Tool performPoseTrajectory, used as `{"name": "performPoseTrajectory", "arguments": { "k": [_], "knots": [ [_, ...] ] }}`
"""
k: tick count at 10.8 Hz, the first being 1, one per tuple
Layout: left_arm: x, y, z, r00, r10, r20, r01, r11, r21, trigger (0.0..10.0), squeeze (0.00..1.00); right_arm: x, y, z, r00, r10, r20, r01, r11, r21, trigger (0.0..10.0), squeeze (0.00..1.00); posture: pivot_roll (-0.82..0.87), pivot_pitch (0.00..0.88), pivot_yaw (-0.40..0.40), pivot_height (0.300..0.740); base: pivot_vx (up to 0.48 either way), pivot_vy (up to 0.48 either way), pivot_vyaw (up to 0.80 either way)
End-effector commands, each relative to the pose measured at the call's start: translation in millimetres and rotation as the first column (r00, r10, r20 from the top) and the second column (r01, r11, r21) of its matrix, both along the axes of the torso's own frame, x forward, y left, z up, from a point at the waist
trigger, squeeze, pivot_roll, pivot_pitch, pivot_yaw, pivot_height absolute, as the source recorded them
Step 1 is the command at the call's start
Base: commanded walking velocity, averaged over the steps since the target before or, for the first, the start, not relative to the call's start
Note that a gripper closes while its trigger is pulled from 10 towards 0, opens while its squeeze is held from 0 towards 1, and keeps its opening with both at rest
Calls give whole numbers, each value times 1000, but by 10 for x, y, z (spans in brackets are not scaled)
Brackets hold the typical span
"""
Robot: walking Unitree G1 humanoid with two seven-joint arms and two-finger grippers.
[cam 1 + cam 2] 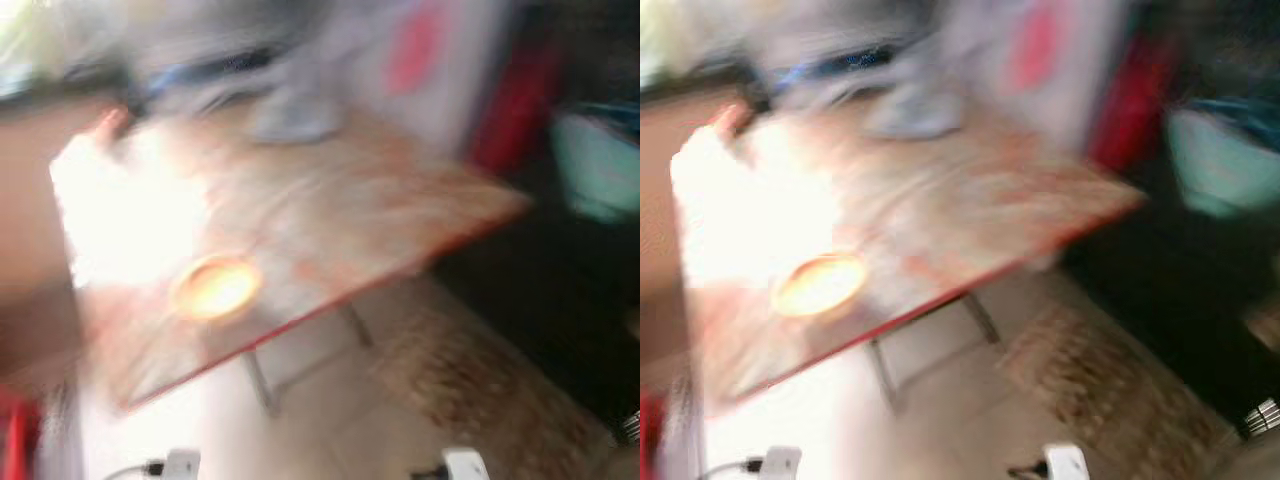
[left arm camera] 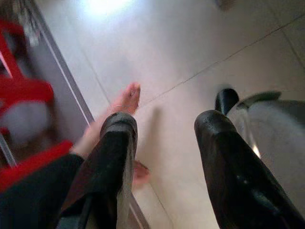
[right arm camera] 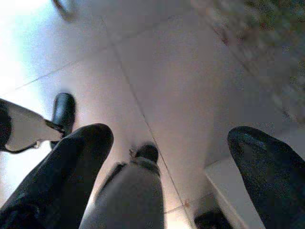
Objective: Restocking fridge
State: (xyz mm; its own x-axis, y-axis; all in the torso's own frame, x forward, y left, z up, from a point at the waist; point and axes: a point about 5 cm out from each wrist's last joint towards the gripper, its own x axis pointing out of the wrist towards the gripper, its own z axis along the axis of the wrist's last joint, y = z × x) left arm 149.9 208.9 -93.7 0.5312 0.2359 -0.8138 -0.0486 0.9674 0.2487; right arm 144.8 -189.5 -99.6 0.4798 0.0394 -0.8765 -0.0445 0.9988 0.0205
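Head views are heavily motion-blurred. A tilted table [image 1: 330, 220] with a red edge and metal legs stands on a pale tiled floor [image 2: 190, 52]. A round orange-yellow item [image 1: 215, 287] rests on the table top; its identity cannot be told. Past the table are blurred red and white shapes and a teal object [image 1: 600, 165]. No fridge or stock can be identified in the blur.

Left gripper [image 2: 164, 131]: fingers spread wide apart, nothing held. It points down at the floor. A person's bare foot [image 2: 116, 112] lies on the tiles just beyond the one fingertip, beside the edge of a grey floor mat and red furniture [image 2: 24, 90]. The robot's own leg and black foot [image 2: 226, 99] show beside the other finger.

Right gripper [image 3: 174, 140]: fingers spread wide apart, nothing held. It points down at the floor. Between the fingers shows the robot's grey leg [image 3: 131, 195]. A patterned mat [image 3: 267, 43] lies well beyond the fingertips.
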Motion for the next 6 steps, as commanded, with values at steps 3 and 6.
{"name": "performPoseTrajectory", "arguments": {
  "k": [3,6],
  "knots": [
    [6,33,9,1000,11,4,-11,1000,19,10000,0,-39,30,-17,1000,19,-10,-19,1000,5,10000,0,20,23,10,740,0,0,800],
    [21,29,16,1000,10,13,-10,1000,23,10000,0,-39,25,-16,1000,28,-12,-28,1000,4,10000,0,22,27,8,740,0,0,800]
  ]
}}
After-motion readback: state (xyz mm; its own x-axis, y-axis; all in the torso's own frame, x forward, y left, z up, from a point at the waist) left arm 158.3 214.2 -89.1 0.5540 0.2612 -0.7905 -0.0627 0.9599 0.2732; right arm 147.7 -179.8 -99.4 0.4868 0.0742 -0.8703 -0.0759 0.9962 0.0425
